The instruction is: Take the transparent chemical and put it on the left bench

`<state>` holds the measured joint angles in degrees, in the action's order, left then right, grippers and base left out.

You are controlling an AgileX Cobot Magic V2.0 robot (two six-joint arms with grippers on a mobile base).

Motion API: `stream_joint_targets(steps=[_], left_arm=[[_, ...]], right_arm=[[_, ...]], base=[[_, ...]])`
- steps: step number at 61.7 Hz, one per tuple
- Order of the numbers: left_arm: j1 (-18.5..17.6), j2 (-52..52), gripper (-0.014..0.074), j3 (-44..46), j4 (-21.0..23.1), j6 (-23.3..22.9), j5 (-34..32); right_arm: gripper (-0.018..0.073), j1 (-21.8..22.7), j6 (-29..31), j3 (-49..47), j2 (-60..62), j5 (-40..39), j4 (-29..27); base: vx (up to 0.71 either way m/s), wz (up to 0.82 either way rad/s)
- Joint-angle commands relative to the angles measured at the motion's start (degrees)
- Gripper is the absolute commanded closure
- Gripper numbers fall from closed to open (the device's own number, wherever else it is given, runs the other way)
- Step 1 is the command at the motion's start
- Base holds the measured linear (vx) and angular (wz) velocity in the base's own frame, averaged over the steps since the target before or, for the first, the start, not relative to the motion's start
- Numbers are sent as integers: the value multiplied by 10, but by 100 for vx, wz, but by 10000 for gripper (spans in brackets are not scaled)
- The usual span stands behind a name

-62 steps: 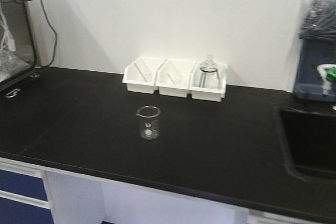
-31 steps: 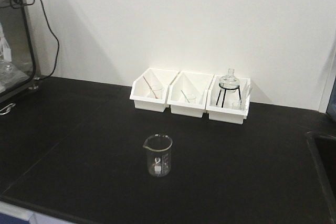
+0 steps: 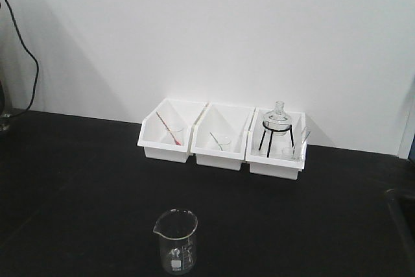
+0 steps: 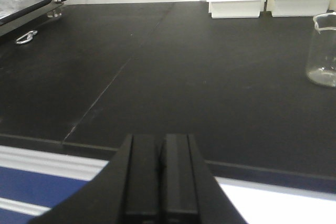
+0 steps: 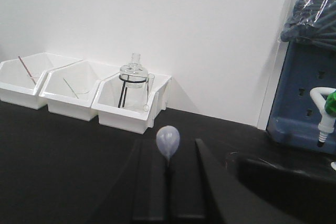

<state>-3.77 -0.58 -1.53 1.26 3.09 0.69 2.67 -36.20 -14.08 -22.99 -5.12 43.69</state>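
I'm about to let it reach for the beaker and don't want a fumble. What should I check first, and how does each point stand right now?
1. Beaker upright on the bench: ok.
2. Room around it: ok, the bins stand apart, behind it.
3. Liquid level in it: cannot tell.
4. Left gripper open for a grasp: not ok, its jaws are shut.
5. Right gripper open: not ok, shut too.
6. Bench left of the beaker bare for the set-down: ok in the left wrist view.
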Motion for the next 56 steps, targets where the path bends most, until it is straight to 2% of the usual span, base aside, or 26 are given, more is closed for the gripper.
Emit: stream_joint_targets(steps=[1,56], left_arm=[[-1,-11,600,-9,0,-4,-45],[-1,-11,600,-9,0,-4,-45]], right_arm=[[564,3,-1,-17,-3,-33,-1],[564,3,-1,-17,-4,-42,-1]], base=[[21,-6],[8,-5]])
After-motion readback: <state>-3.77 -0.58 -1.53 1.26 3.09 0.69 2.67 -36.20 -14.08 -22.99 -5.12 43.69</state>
